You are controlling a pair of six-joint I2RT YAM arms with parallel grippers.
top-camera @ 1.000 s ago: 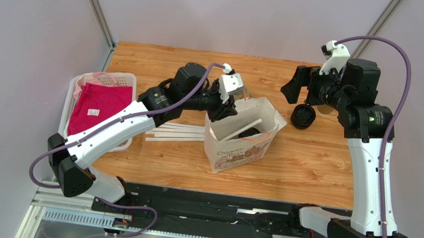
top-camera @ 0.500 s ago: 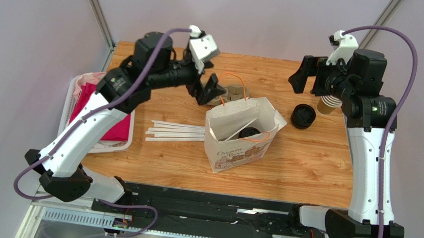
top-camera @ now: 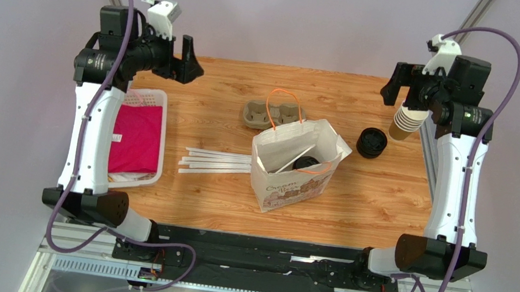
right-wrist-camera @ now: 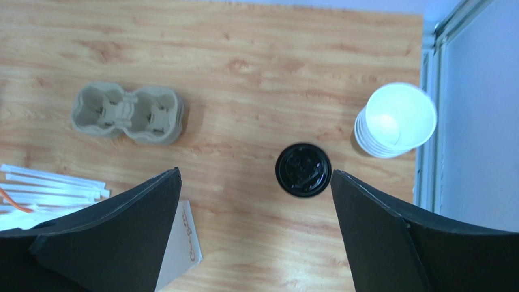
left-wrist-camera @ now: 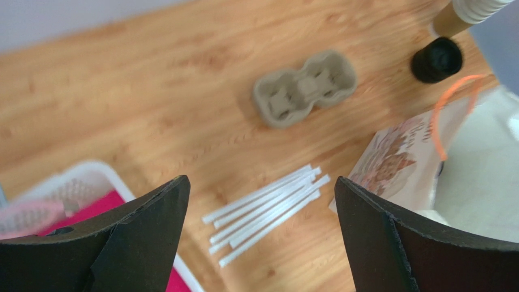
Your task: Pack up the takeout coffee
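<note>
Nearest you, around the middle of the desk point(top-camera: 380, 211), the paper bag point(top-camera: 288, 186) stands with its mouth open and its orange handle up. The takeout coffee point(top-camera: 305, 164) sits inside it. Only its black lid shows below the bag's rim, and the cup body is hidden. By my reading, the packing looks done.

If you reach for the cup, expect it to be light but top-heavy when full, with thin paper walls that dent and a lid that can pop off. Take it around the body just under the lid, squeeze gently and keep it upright. The bag is soft and will likely tip if you nudge it.

The straws point(top-camera: 215, 161) lie left of the bag, with the basket point(top-camera: 162, 142) at the left edge. Loose black lids point(top-camera: 372, 142) sit right of the bag. The cup carrier point(top-camera: 256, 112) is beyond it, and the stack of cream cups point(top-camera: 407, 122) stands at the right edge. Bare wood along the near edge and the far strip gives you room to move.

Farthest off, the left gripper point(left-wrist-camera: 261, 182) hangs over the far left corner and the right gripper point(right-wrist-camera: 256, 171) over the far right corner. Both have their jaws wide apart and hold nothing.
</note>
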